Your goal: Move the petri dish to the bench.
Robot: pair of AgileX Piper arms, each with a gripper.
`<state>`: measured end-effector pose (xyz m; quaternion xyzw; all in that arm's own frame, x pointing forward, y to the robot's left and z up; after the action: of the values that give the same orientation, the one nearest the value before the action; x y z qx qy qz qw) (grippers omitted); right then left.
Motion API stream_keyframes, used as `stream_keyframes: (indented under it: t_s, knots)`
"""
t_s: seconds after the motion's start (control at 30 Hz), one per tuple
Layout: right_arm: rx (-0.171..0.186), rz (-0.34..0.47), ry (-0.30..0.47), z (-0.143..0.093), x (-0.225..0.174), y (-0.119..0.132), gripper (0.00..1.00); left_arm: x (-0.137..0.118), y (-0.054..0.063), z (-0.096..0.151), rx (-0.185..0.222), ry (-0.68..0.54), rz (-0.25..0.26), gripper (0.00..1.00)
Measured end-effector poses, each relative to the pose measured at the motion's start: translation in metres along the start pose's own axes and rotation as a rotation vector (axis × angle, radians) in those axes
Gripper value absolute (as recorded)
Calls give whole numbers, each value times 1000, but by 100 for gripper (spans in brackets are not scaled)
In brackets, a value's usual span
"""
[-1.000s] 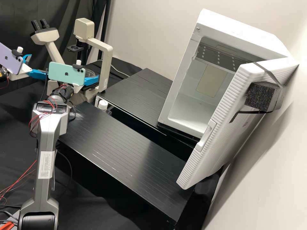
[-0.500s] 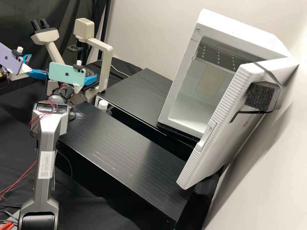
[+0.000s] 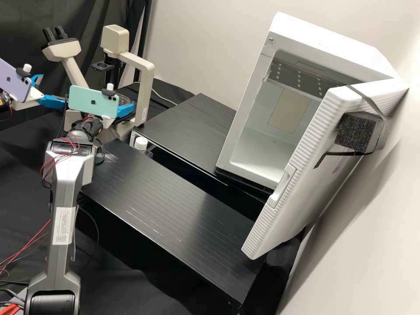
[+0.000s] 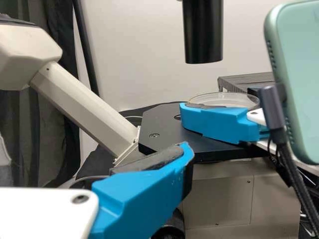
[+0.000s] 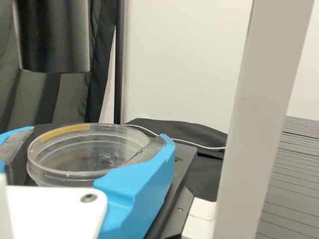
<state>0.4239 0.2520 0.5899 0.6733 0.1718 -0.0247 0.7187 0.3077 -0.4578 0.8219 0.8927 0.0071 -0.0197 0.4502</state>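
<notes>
Dark curtains (image 3: 26, 22) and a pale wall (image 3: 197, 43) rise behind your microscope (image 3: 145, 92). You've got the petri dish (image 5: 89, 159) level at its black stage (image 4: 162, 119), pinched between the fingers of your right hand (image 3: 124, 109); you can't tell whether it touches the stage. Near it, your left hand (image 3: 53, 89) is spread open, holding nothing. Farther out lies your ridged black tabletop (image 3: 162, 210), then a white cabinet (image 3: 323, 48), its door (image 3: 302, 157) open.
</notes>
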Motion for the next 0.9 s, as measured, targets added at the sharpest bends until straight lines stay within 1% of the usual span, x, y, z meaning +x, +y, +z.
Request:
stream_keyframes:
  t_s: [0.13,0.2,0.27,0.3,0.4,0.43,0.57,0.63,0.73,0.9]
  knots:
    - [0,-1,-8,3,-5,3,0,0,0,0,0,0,0,100]
    - [-13,-1,-7,5,-10,8,0,0,0,0,0,0,0,100]
    - [-5,2,-3,5,-16,15,0,0,0,0,0,0,0,100]
    - [-7,11,3,4,-19,18,0,0,0,0,0,0,0,100]
    - [-25,32,21,2,-31,28,0,0,0,0,0,0,0,100]
    - [-23,31,26,1,-37,32,0,0,0,0,0,0,0,100]
    - [-62,31,52,-2,-54,41,0,0,0,0,0,0,0,100]
    - [-68,42,66,-3,-62,47,0,0,0,0,0,0,0,100]
    - [-68,72,86,-4,-77,56,0,0,0,0,0,0,0,100]
    - [-98,109,106,1,-103,65,0,0,0,0,0,0,0,100]
